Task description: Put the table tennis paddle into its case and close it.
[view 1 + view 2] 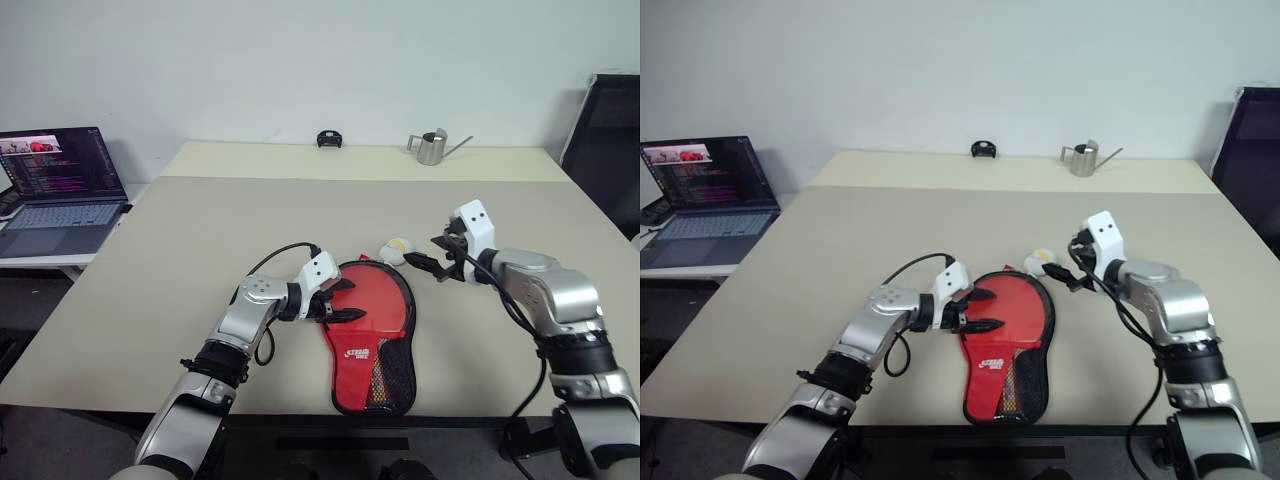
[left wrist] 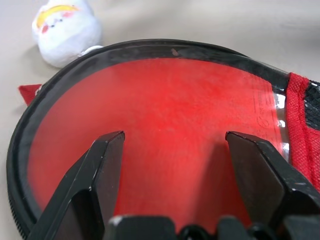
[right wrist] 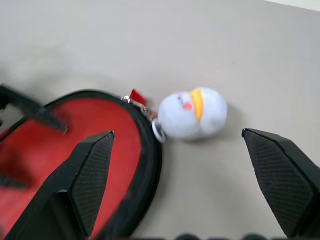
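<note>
Case [image 1: 372, 340]: soft red pouch, black zipper rim, mesh end toward the tabletop's [image 1: 200, 260] near edge, lying flat near the middle of that edge. Table tennis paddle [image 2: 190, 130]: red face showing inside the case's round end.
Left hand [image 1: 340, 303]: fingers apart, over the round end's left rim, gripping nothing.
Plush charm [image 1: 396, 249]: small, white, at the case's far tip.
Right hand [image 1: 428, 262]: fingers wide apart, empty, just beside the charm.
Far edge: black object [image 1: 330, 139], metal watering can [image 1: 432, 147].
Off the left edge: laptop [image 1: 58, 190].
</note>
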Controlling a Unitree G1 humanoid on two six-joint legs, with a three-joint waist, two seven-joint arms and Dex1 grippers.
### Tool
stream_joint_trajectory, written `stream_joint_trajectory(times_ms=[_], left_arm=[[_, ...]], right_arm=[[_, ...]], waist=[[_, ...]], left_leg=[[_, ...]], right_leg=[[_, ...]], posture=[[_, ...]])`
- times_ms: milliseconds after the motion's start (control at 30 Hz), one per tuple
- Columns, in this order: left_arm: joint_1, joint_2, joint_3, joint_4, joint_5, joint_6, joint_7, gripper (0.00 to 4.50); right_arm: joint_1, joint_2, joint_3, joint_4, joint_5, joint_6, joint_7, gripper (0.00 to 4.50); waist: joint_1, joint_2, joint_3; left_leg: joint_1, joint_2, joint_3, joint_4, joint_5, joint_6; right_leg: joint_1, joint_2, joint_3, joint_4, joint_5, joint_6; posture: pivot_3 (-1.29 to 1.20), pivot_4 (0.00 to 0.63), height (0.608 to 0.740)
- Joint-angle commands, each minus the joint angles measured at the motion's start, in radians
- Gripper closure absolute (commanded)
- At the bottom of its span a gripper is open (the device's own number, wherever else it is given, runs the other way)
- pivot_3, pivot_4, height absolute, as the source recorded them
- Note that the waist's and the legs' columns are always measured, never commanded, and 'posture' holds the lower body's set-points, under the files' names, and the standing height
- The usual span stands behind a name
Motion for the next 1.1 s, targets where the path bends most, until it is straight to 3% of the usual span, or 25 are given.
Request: stream_joint_trajectory(times_ms=[33, 433, 833, 933, 1100], left_arm=[[-0.004, -0.001, -0.001, -0.031, -0.007, -0.010, 0.005, 1.01], [0.039, 0.015, -0.008, -0.120, -0.010, 0.035, 0.015, 1.01], [0.022, 0.018, -0.012, -0.094, -0.001, 0.025, 0.024, 1.01], [0.010, 0.012, -0.017, -0.073, 0.004, 0.011, 0.023, 0.98], [-0.017, 0.000, -0.031, -0.010, 0.016, -0.022, 0.020, 0.98]], right_arm=[[-0.108, 0.058, -0.006, 0.202, -0.046, -0.139, -0.033, 0.00], [-0.379, 0.177, -0.009, 0.924, -0.186, -0.550, -0.110, 0.00], [-0.409, 0.247, -0.059, 1.022, -0.181, -0.535, -0.042, 0.00], [-0.403, 0.250, -0.062, 1.020, -0.188, -0.532, -0.051, 0.64], [-0.400, 0.254, -0.068, 1.013, -0.193, -0.532, -0.058, 2.40]], waist=[[-0.002, 0.000, 0.000], [-0.021, 0.001, 0.000], [-0.022, 0.001, 0.000], [-0.022, 0.001, 0.000], [-0.021, 0.001, 0.000]], left_leg=[[0.000, 0.000, 0.000, 0.000, 0.000, 0.000], [-0.013, -0.001, 0.003, 0.001, 0.001, -0.001], [-0.012, 0.000, 0.004, 0.001, 0.001, -0.001], [-0.012, 0.000, 0.003, 0.001, 0.001, -0.001], [-0.012, 0.000, 0.003, 0.001, 0.001, -0.001]], right_leg=[[0.000, 0.000, 0.000, 0.000, 0.000, 0.000], [-0.015, -0.001, 0.002, 0.004, 0.000, 0.000], [-0.015, -0.001, 0.002, 0.005, 0.000, 0.000], [-0.015, -0.001, 0.002, 0.005, 0.000, -0.001], [-0.015, -0.002, 0.002, 0.005, 0.000, -0.001]], posture=[[0.00, 0.150, 0.740], [0.00, 0.150, 0.740], [0.00, 0.150, 0.740], [0.00, 0.150, 0.740], [0.00, 0.150, 0.740]])
